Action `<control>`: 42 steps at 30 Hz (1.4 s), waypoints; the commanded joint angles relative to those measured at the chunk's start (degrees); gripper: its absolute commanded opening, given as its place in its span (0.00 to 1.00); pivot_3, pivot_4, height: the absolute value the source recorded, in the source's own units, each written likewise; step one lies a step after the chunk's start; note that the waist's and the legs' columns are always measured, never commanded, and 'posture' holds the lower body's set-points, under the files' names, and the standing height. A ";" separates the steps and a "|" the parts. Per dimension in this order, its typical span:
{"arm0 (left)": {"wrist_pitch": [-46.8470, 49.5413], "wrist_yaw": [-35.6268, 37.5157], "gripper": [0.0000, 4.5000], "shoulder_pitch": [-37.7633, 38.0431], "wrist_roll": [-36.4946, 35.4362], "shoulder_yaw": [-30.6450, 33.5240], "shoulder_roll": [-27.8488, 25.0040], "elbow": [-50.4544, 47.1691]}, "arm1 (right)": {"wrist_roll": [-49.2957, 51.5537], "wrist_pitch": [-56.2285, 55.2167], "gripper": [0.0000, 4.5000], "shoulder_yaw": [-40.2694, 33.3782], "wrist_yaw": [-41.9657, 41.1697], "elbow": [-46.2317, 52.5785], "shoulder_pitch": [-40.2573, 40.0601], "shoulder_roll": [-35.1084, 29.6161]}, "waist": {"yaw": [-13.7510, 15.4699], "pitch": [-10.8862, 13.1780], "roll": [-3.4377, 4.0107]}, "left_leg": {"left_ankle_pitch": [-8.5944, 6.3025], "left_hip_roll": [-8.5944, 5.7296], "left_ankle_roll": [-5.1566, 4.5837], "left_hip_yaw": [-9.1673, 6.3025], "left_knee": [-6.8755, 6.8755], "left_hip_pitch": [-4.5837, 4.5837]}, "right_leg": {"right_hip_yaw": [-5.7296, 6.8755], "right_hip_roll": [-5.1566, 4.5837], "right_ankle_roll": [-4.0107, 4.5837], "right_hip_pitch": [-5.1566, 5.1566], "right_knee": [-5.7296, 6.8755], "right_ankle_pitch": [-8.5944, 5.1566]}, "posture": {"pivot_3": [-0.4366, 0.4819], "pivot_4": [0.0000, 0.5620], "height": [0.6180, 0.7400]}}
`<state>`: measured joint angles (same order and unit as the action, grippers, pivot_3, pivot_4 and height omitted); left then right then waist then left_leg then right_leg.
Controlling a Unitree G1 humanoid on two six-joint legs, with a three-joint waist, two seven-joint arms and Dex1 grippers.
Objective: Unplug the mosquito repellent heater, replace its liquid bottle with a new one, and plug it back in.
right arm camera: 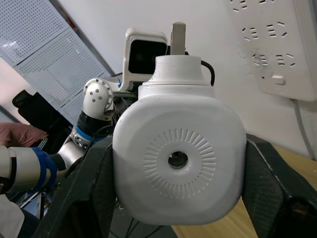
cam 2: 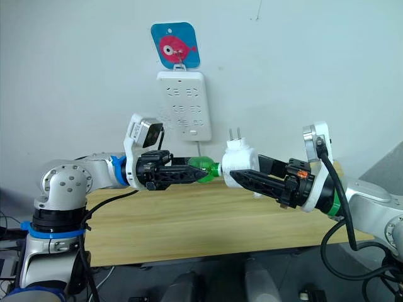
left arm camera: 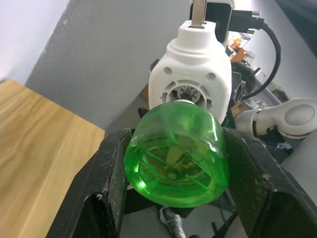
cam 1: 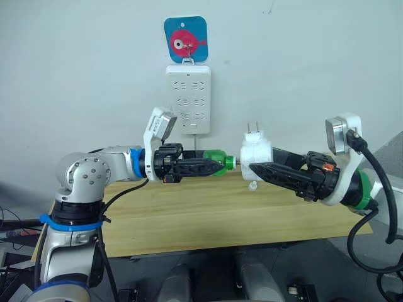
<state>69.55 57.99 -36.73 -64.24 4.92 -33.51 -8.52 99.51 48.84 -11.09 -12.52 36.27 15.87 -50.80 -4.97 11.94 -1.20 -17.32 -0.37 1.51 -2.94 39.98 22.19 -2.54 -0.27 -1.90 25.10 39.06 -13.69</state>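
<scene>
The white mosquito repellent heater [cam 1: 257, 153] hangs in the air above the wooden table, unplugged, its two plug prongs pointing up. My right gripper [cam 1: 250, 167] is shut on it, one finger on each side [right arm camera: 178, 161]. A green liquid bottle [cam 1: 218, 161] lies level, its neck at the heater's underside socket [left arm camera: 190, 94]. My left gripper [cam 1: 217, 165] is shut on the bottle's body [left arm camera: 177, 156]. Whether the neck sits inside the socket or only touches it is unclear.
A white multi-socket power strip [cam 1: 188, 99] hangs on the wall under a blue hook plate with a pink fish [cam 1: 186, 39], just above and behind the bottle. The wooden table [cam 1: 214, 217] runs below both arms. A small white item [cam 1: 252, 185] lies on it under the heater.
</scene>
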 commanded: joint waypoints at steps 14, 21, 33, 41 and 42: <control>-1.36 -1.04 0.54 -0.31 -1.57 -0.72 2.08 -4.09 | 3.16 -1.31 0.66 1.95 0.00 3.21 3.39 -0.12 | 0.01 0.00 0.00 | 0.00 0.00 0.00 0.00 0.00 -0.01 | 0.00 0.00 0.00 0.00 0.00 0.00 | 0.31 0.27 0.92; 1.94 -1.14 0.54 -1.52 -5.60 1.61 1.57 -3.08 | 0.79 -1.06 0.66 0.87 -0.27 1.95 1.65 -0.91 | 0.01 0.00 0.00 | 0.00 0.00 0.00 0.00 0.00 -0.01 | 0.00 0.00 0.00 0.00 0.00 0.00 | 0.31 0.27 0.92; 4.05 -2.33 0.54 -2.50 -7.63 3.32 0.87 -0.98 | 0.73 -0.87 0.66 -0.82 -1.84 0.29 -0.68 -1.82 | 0.03 0.00 0.00 | 0.00 0.00 0.00 -0.01 0.00 -0.02 | 0.01 0.01 0.00 -0.01 0.00 0.00 | 0.32 0.28 0.92; 3.25 -1.54 0.54 -2.64 -6.61 2.18 0.74 -1.03 | 1.34 -1.02 0.66 -1.32 -2.45 0.63 -1.53 -2.54 | 0.02 0.00 0.00 | 0.00 -0.01 0.00 0.01 0.00 -0.04 | -0.01 0.01 0.00 -0.02 0.00 0.00 | 0.31 0.27 0.92; 3.19 -1.47 0.54 -2.55 -6.58 2.01 0.81 -1.18 | 1.37 -1.11 0.66 -1.22 -2.36 0.66 -1.41 -2.51 | 0.02 0.00 0.00 | 0.00 -0.01 0.00 0.01 0.00 -0.04 | 0.00 0.01 0.00 -0.02 0.00 0.00 | 0.31 0.28 0.92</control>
<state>73.59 54.50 -38.22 -69.14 6.59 -32.66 -7.83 100.34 48.04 -11.19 -14.95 35.93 14.49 -52.67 -4.95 11.94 -1.20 -17.32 -0.38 1.51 -2.93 39.97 22.16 -2.54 -0.26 -1.90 25.07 39.05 -13.69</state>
